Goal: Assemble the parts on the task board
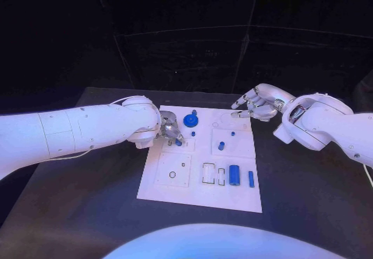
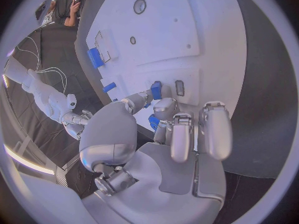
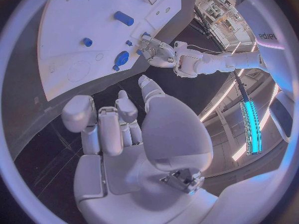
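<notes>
Head cam: white rectangular task board [image 1: 204, 189] sits centre frame on the black table [image 1: 311, 199]. Left silver hand [image 1: 171, 133] is down over the board's upper-left area, fingers bunched at a small blue part [image 1: 178, 143]. Left wrist cam shows thumb and a finger [image 2: 140, 99] pinching a small blue piece [image 2: 156, 90] against the board, w/ another blue bit [image 2: 154, 121] just under the curled fingers. So left hand: holding a part, narrow grip.

Right silver hand [image 1: 260, 103] hangs off the board's upper-right corner, above the table, fingers loosely curled, spread apart, nothing in them.

On the board: round blue knob-like part [image 1: 191, 119] near the top edge, just right of the left hand. Short blue peg [image 1: 221, 145] mid-board. Lower right: tall blue cylinder [image 1: 234, 176] and slimmer blue pin [image 1: 251, 178] side by side, near an outlined rectangular slot [image 1: 209, 174].
</notes>
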{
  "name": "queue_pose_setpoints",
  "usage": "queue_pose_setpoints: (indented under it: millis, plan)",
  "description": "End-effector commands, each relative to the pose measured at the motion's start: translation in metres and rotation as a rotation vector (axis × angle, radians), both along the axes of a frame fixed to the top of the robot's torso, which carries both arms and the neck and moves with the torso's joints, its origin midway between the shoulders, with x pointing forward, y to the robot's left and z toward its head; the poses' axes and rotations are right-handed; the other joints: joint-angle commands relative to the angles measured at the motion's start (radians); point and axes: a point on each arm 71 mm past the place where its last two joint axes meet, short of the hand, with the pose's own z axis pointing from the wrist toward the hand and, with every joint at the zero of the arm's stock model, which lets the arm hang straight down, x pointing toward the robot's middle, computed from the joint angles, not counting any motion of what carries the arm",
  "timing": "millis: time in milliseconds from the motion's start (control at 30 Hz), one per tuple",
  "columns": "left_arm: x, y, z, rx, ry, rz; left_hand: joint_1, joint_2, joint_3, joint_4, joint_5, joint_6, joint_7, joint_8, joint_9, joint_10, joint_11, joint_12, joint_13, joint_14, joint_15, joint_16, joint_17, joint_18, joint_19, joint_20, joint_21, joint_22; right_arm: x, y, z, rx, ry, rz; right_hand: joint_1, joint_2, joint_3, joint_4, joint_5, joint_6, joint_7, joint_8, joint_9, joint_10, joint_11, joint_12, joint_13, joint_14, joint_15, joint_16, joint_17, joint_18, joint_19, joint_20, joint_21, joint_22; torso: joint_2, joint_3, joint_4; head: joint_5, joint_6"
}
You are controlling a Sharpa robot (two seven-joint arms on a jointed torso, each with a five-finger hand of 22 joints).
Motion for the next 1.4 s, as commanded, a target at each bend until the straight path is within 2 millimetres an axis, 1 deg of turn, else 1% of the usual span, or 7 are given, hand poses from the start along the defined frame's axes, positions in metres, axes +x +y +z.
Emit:
queue_pose_setpoints:
  millis: [33,200,367,500,700,867,1400]
  plan:
    - [-0.0026,0.0004,-0.0051,0.022,0.037,-0.014,0.000,0.002,-0.001,-0.008,-0.003,0.008,-0.003,0.004,-0.002,0.006,-0.003,0.003,0.001,0.102,-0.007,0.003,0.263,-0.013,0.026,-0.009,0.006,0.001,-0.0001,0.0012,0.0010,0.003,0.001,0.010,0.001,0.006,-0.004,-0.001,0.004,0.008,0.000,0.005,-0.001,-0.006,-0.003,-0.005,-0.003,0.037,-0.006,-0.007,-0.003,0.007,-0.010,-0.001,-0.005,-0.004,0.000,-0.0001,0.0004,-0.003,0.000]
    - [-0.0025,0.0000,-0.0053,0.024,0.040,-0.016,-0.001,0.000,-0.007,-0.006,-0.003,0.008,-0.003,0.004,-0.002,0.006,-0.003,0.003,0.000,0.102,-0.007,0.003,0.263,-0.013,0.026,-0.010,0.005,0.001,0.0001,0.0004,0.0009,0.002,0.002,0.008,0.001,0.006,-0.004,-0.001,0.004,0.008,0.000,0.005,-0.001,-0.006,-0.003,-0.005,-0.003,0.037,-0.006,-0.007,-0.003,0.007,-0.010,-0.001,-0.005,-0.004,-0.001,-0.0023,0.0022,-0.005,-0.003]
    - [-0.0033,-0.0006,-0.0057,0.028,0.047,-0.023,-0.003,-0.004,-0.020,-0.007,-0.003,0.010,-0.005,0.003,-0.002,0.006,-0.004,0.005,0.002,0.102,-0.008,0.003,0.263,-0.012,0.025,-0.010,0.003,-0.002,0.0003,0.0010,0.0019,0.011,-0.009,0.006,0.000,0.005,-0.007,0.000,0.005,0.005,0.001,0.004,-0.001,-0.011,-0.002,-0.012,-0.009,0.035,-0.006,-0.012,-0.011,0.008,-0.014,-0.001,-0.010,-0.012,-0.001,-0.0003,0.0009,-0.003,-0.004]
    - [-0.0032,-0.0001,-0.0057,0.029,0.048,-0.022,-0.007,-0.010,-0.033,-0.005,-0.003,0.012,-0.006,0.003,-0.001,0.006,-0.005,0.006,0.004,0.102,-0.008,0.003,0.263,-0.012,0.025,-0.011,0.003,-0.002,0.0007,0.0007,0.0026,0.018,-0.018,0.002,-0.002,0.005,-0.009,0.002,0.005,0.002,0.001,0.003,-0.002,-0.019,-0.001,-0.022,-0.019,0.032,-0.006,-0.019,-0.020,0.010,-0.018,-0.001,-0.016,-0.022,0.000,-0.0018,0.0016,-0.005,-0.003]
    - [-0.0033,0.0003,-0.0059,0.032,0.050,-0.023,-0.031,-0.003,-0.064,0.022,-0.002,0.018,-0.007,0.000,-0.003,0.008,-0.006,0.009,0.007,0.102,-0.009,0.003,0.263,-0.012,0.026,-0.012,0.004,0.001,0.0005,0.0009,0.0035,0.030,-0.025,0.003,0.000,0.005,-0.017,0.008,0.004,-0.010,0.005,0.001,-0.004,-0.096,0.002,-0.132,-0.128,0.007,-0.004,-0.087,-0.109,0.025,-0.060,0.002,-0.071,-0.118,0.001,0.0004,0.0006,0.000,-0.005]
    - [-0.0034,0.0004,-0.0060,0.033,0.052,-0.025,-0.050,0.001,-0.084,0.041,-0.002,0.022,-0.007,-0.001,-0.004,0.009,-0.006,0.012,0.010,0.102,-0.009,0.003,0.263,-0.013,0.026,-0.012,0.005,0.004,0.0009,0.0000,0.0037,0.036,-0.026,-0.003,0.001,0.005,-0.020,0.010,0.005,-0.013,0.005,0.001,-0.005,-0.103,0.002,-0.144,-0.141,0.005,-0.003,-0.097,-0.118,0.027,-0.065,0.002,-0.081,-0.130,0.000,-0.0018,0.0016,-0.001,-0.008]
    - [-0.0021,-0.0005,-0.0065,0.038,0.056,-0.027,-0.087,-0.002,-0.143,0.077,-0.003,0.032,-0.008,-0.004,-0.005,0.012,-0.006,0.020,0.017,0.102,-0.009,0.003,0.263,-0.014,0.029,-0.012,0.010,0.012,0.0014,-0.0009,0.0041,0.040,-0.032,-0.012,0.000,0.004,-0.027,0.016,0.002,-0.016,0.005,0.003,-0.004,-0.119,0.002,-0.172,-0.176,-0.001,-0.003,-0.126,-0.150,0.032,-0.077,0.002,-0.107,-0.168,0.000,-0.0007,0.0009,-0.002,-0.014]
